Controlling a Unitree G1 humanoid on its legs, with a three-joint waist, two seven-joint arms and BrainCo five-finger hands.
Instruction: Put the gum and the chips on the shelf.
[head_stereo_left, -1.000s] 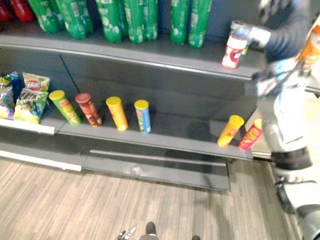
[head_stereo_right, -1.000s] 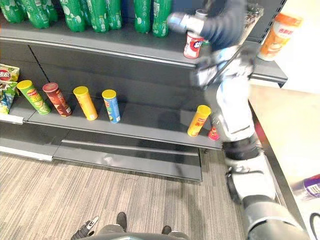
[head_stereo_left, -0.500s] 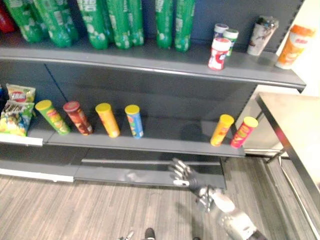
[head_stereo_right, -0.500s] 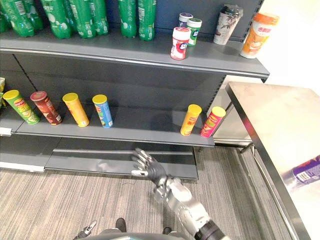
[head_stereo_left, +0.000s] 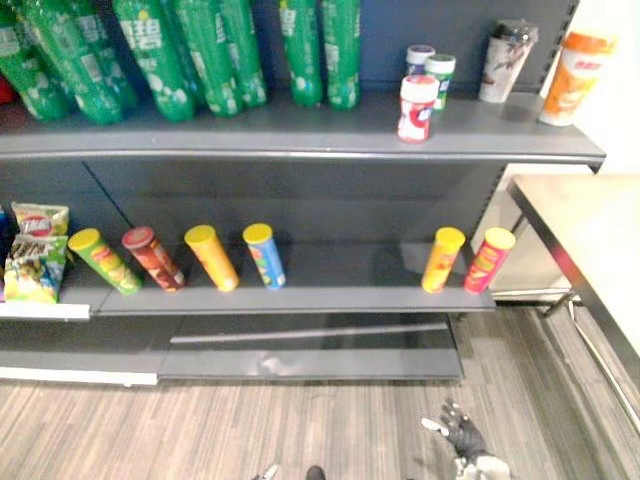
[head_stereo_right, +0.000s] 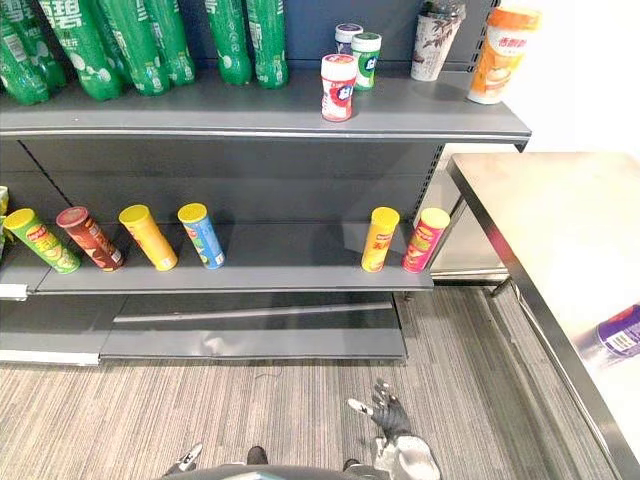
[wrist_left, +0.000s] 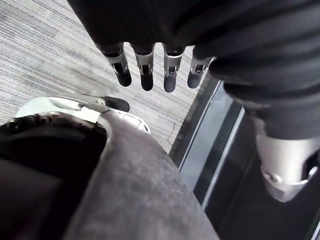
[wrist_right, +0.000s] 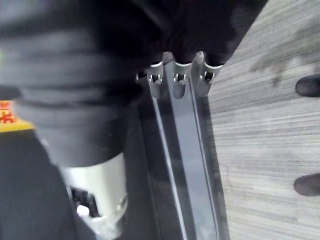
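Gum jar (head_stereo_right: 337, 87) on top shelf (head_stereo_right: 200, 105), red chips can (head_stereo_right: 425, 240) on lower shelf (head_stereo_right: 290, 260): not done yet, purple chips can still on table. R hand (head_stereo_right: 385, 412) & L hand (wrist_left: 146, 75) straight-fingered, empty. Next: turn right to table.

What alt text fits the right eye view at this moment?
A red-and-white gum jar stands on the upper shelf right of green bottles; six chip cans lean on the lower shelf. The open right hand hangs low over the floor.

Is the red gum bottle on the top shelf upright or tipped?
Upright: the red gum bottle stands on its base, cap on top.
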